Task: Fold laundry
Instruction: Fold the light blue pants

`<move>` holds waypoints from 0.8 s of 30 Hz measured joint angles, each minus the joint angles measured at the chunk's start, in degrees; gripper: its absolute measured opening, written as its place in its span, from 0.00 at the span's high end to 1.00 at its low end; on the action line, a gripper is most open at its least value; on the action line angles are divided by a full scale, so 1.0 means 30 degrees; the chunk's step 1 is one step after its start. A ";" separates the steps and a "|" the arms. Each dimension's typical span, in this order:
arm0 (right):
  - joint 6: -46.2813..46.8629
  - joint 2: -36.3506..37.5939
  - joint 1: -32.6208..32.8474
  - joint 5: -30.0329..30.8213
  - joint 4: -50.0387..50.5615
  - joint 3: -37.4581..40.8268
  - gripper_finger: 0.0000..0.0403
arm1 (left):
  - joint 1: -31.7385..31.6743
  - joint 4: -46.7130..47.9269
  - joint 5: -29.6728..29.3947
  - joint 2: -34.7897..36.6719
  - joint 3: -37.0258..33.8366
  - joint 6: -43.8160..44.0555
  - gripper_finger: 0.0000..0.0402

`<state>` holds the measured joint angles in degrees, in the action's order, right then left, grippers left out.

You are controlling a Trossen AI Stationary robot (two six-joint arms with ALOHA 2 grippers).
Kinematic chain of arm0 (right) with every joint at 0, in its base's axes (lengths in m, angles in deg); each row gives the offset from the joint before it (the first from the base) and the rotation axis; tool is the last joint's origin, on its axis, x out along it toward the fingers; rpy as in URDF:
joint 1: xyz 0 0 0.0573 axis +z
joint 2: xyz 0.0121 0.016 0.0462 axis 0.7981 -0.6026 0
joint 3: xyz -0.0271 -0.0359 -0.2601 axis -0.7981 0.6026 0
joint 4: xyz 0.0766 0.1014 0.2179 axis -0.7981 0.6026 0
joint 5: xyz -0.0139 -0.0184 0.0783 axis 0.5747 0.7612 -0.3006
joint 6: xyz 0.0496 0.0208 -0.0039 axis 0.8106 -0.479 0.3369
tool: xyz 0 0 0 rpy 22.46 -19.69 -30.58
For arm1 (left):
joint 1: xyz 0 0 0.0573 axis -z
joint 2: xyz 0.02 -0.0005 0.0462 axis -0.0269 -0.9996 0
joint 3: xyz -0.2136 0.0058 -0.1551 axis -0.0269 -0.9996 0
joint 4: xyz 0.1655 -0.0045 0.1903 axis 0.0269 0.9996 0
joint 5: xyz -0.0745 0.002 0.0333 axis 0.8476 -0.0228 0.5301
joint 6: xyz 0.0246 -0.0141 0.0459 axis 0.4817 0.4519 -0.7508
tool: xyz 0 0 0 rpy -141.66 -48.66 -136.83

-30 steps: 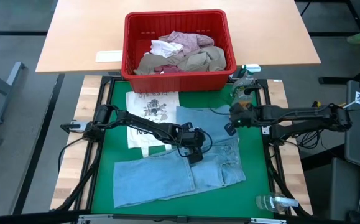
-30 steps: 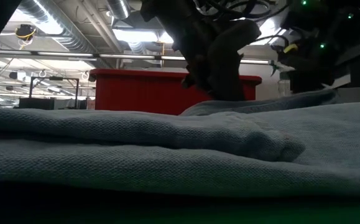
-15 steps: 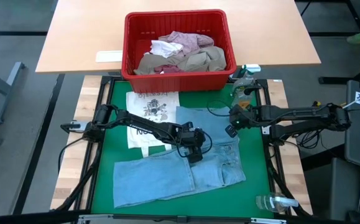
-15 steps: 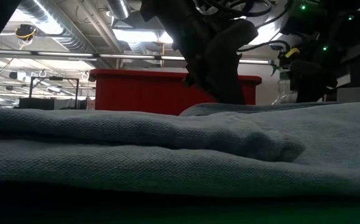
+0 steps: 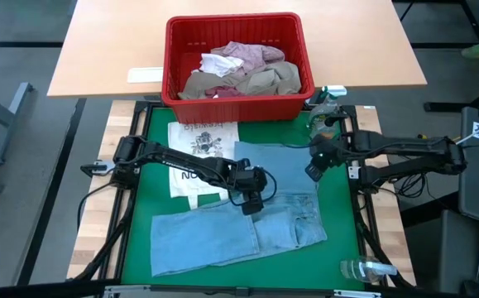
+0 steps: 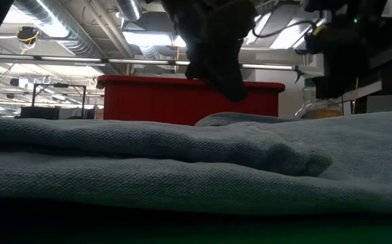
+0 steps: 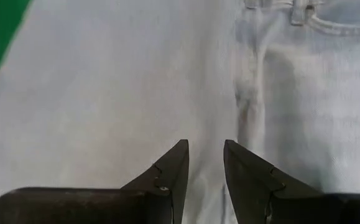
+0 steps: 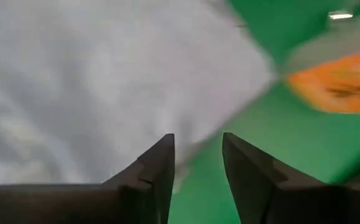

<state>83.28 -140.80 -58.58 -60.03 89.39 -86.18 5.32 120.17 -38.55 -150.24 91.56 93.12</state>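
High view: left gripper (image 5: 253,203), fingers parted, empty, over jeans (image 5: 239,223); right gripper (image 5: 313,170), parted, empty, at their edge.

jeans (image 5: 247,211): light blue denim | folded, flat | on green mat

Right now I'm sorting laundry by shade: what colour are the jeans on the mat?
Light blue denim jeans, clearest in the high view.

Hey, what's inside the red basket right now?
The red basket holds a heap of crumpled clothes: a white piece, a pinkish piece and tan cloth. Whatever lies beneath them is covered.
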 joint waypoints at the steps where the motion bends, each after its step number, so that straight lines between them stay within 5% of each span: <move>1: -0.0042 0.0000 0.0023 -0.0840 -0.0419 -0.0040 0.67 | 0.0058 0.0181 0.0169 0.0000 0.0000 0.0190 0.76; 13: -0.0663 -0.0708 0.4384 -0.2526 -0.8670 0.4851 0.68 | 0.1164 0.0009 0.0085 -0.1890 0.0000 0.1064 0.76; 24: 0.2418 -0.1341 0.4874 -0.2284 -1.0037 0.8659 0.68 | 0.1234 -0.0140 -0.0148 -0.3327 0.0000 0.1298 0.76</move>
<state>90.53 -144.82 -43.95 -66.88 59.28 -60.20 9.02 119.75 -38.99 -160.22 91.56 97.01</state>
